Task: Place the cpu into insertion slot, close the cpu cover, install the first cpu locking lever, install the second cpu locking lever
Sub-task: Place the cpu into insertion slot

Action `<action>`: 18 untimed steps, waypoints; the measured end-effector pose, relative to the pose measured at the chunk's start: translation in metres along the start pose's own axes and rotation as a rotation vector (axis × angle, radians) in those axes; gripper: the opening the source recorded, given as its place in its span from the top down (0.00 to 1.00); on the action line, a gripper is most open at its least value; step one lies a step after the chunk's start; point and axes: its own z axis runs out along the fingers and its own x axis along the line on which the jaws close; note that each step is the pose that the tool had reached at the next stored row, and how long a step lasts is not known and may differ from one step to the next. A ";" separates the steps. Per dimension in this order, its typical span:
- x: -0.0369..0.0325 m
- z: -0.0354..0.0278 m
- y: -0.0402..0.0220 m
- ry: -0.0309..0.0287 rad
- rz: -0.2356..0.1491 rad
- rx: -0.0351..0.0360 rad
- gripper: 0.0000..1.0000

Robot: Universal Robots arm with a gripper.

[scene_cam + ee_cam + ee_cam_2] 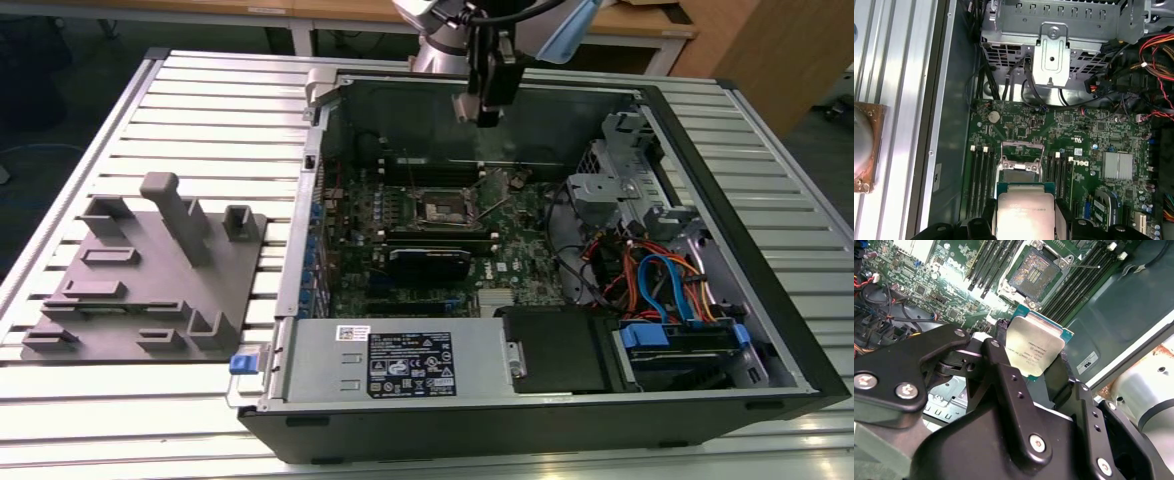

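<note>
Silver-topped cpu (1035, 347), one, pinched in black jaws; one bare insertion slot (1038, 274).

Case on table, fixture beside it.
The black open-sided computer case (534, 432) lies on the ribbed silver metal table (200, 90), with the grey moulded fixture plate (134, 290) at the exterior view's left of it. Inside, the square silver-rimmed insertion slot (442, 206) sits amid the green circuit board (514, 265); the black gripper (482, 118) holds the square silver-topped cpu chip (1035, 347) above it, apart.
</note>
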 end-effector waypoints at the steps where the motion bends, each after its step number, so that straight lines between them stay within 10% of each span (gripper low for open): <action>1: 0.0000 0.0006 0.0000 0.0000 0.000 0.0000 0.46; 18: -0.0001 0.0072 -0.0006 0.0000 0.000 0.0000 0.46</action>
